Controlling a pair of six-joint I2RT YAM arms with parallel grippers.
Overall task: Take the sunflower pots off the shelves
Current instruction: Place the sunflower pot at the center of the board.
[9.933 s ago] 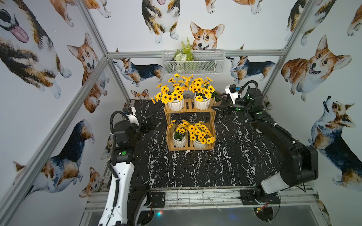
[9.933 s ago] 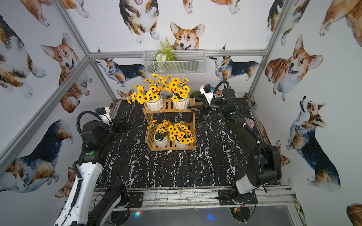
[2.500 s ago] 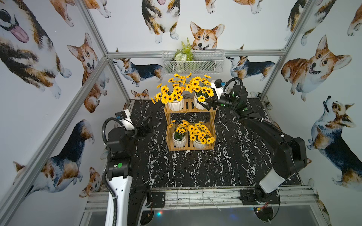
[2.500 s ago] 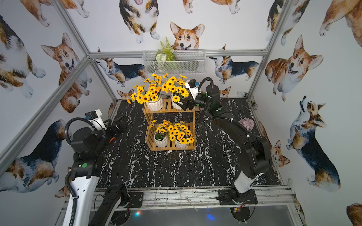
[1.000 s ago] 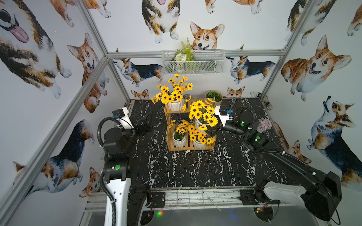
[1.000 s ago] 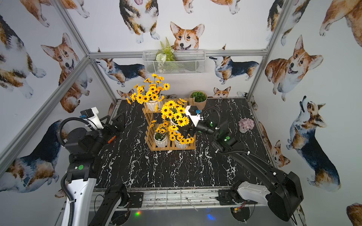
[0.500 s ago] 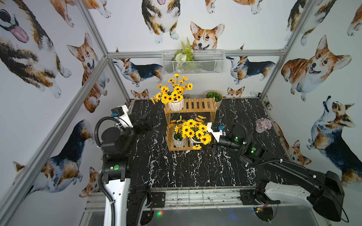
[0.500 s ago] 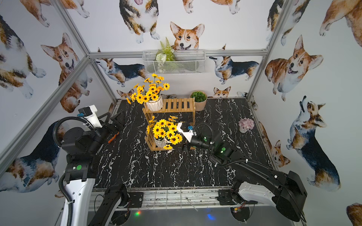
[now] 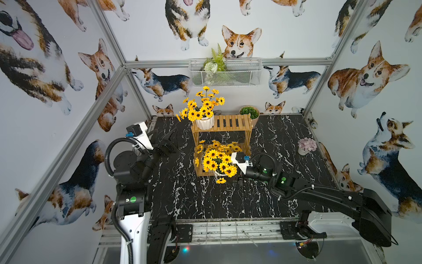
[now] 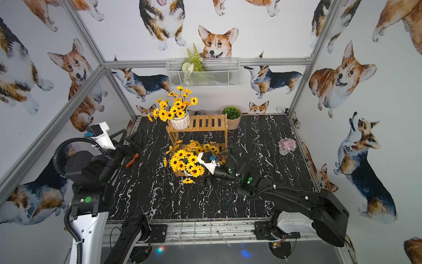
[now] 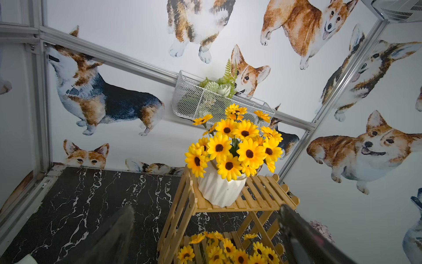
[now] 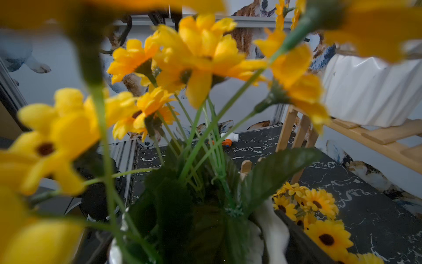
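White ribbed sunflower pot hangs low just in front of the shelves, right gripper clamped wide round its body. Can't tell if the base touches the tabletop yet. Lower it straight & flat, then let go w/o snagging stems. Left gripper is spread, empty, facing the top-tier pot; lower-tier sunflowers remain

This looks like a robot test cell in a lab. Aluminium frame bars hold white wall panels printed with corgi dogs on three sides. The bench has a black marble-pattern cover. The left arm and the right arm stand on a metal rail at the lower edge of both top views. A wire basket hangs at the upper centre.
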